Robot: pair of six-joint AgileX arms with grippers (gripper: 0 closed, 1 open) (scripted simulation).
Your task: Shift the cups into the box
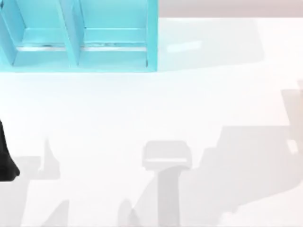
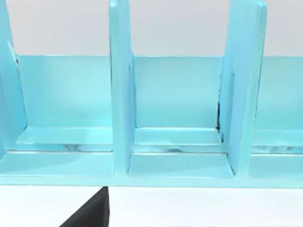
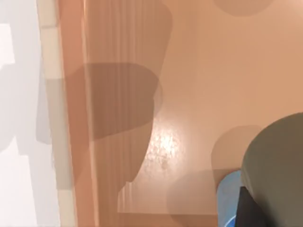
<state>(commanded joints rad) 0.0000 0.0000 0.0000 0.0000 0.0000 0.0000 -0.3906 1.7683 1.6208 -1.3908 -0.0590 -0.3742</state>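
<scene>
Right hand (image 3: 247, 212), grip impossible to tell, beside olive-grey cup (image 3: 279, 165) and blue cup (image 3: 226, 196) over tan box (image 3: 203, 85).

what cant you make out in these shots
- Olive-grey cup, right wrist view: cut off by the picture's edge, so its rim and base are unseen.
- Blue cup, right wrist view: mostly hidden behind the olive-grey cup.
- Light blue divided rack, top view: upper part cut off by the edge.
- Dark shape, top view: cut by the left edge, unidentifiable.

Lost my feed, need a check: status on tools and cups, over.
Left arm at table's left edge, facing turquoise rack. Olive-grey cup close under right wrist camera, blue cup beside it, over tan surface. Nothing blocking seen.
</scene>
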